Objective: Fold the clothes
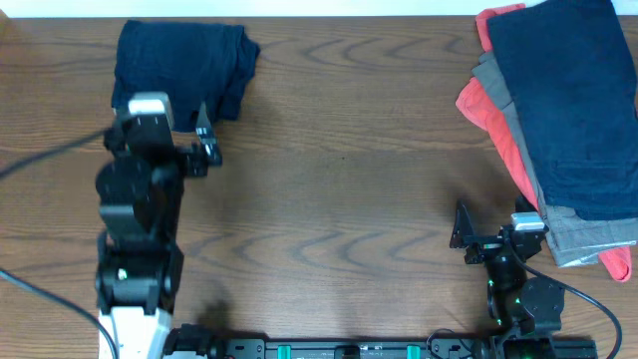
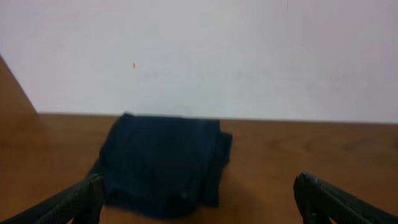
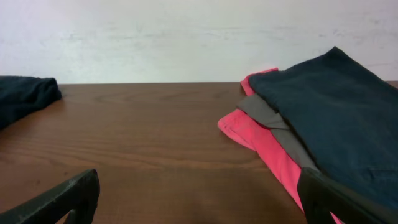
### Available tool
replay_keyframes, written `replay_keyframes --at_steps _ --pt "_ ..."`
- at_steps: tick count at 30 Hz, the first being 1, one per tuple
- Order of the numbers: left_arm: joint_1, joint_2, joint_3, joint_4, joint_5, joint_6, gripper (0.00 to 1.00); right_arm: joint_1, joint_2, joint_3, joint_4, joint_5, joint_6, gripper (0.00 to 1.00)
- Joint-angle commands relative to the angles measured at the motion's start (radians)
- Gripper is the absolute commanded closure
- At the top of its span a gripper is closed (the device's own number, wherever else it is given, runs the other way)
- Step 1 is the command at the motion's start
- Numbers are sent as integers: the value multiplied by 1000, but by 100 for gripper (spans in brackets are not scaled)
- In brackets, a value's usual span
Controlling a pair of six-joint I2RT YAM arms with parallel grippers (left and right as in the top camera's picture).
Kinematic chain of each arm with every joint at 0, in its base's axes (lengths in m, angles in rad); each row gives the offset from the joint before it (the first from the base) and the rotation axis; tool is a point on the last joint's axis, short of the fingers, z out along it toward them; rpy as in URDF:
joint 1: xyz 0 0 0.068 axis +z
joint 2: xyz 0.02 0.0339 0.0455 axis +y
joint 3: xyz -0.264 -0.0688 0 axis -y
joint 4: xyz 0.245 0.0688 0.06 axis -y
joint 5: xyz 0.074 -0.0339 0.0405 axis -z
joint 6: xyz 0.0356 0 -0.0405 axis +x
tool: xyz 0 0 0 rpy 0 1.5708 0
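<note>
Overhead: we log a folded navy piece [image 1: 184,62] at 11 o'clock on the wooden table [image 1: 339,199], lying alone.

At 2 to 3 o'clock there is a stack. A navy garment [image 1: 568,100] is on top, a grey garment [image 1: 588,234] is under it, and a coral-red garment [image 1: 486,110] is lowest, its edge showing on the stack's 9 o'clock side.

The left gripper [image 2: 198,183] has its jaws spread wide and holds nothing. It sits at 6 o'clock of the folded piece and faces it.

The right gripper [image 3: 199,177] is likewise spread wide and empty, near the stack's 7 o'clock corner and apart from it.

Any label print is too small for us to read.
</note>
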Motion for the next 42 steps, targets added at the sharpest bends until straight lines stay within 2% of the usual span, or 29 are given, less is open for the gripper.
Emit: replay_keyframes --at_steps 1,7,13,18,25,42 --pt "-1 -84 -80 14 5 -11 2 -8 -5 -2 -4 6 -9 1" --pt "-1 -225 -245 23 5 -72 2 -8 -5 -2 -4 6 -9 1" --pt "-2 -412 -434 97 6 -84 2 -8 -5 -2 -4 6 -9 1" --pt "-2 -568 -526 114 5 -84 2 -8 -5 -2 -4 6 -9 1" --pt "-5 -682 -574 110 5 -84 2 -9 -5 -2 -4 6 -9 1" --pt "-13 -819 -576 111 5 -84 2 -9 -5 -2 -4 6 -9 1"
